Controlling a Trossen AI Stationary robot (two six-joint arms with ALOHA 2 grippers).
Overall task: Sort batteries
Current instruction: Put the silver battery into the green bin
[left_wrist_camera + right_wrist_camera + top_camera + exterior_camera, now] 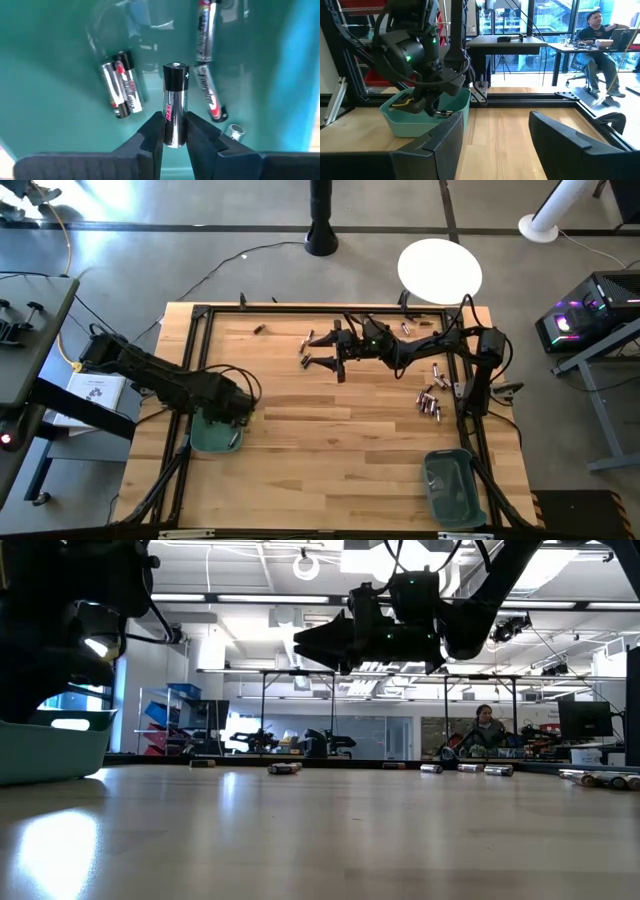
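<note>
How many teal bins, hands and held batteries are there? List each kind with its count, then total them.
Teal bins: 2, the left bin and the right bin
Hands: 2, the left hand and the right hand
Held batteries: 1, the battery in the left hand
Total: 5

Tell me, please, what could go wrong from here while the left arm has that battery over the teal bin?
1. The left gripper has a battery upright between its fingers, above others already lying in the left bin. Released on end, it may bounce or roll.
2. The gripper sits low inside the bin, so lifting out might catch the wall and drag it.
3. The right gripper hangs open above the table, near loose batteries; a careless descent could scatter them.
</note>
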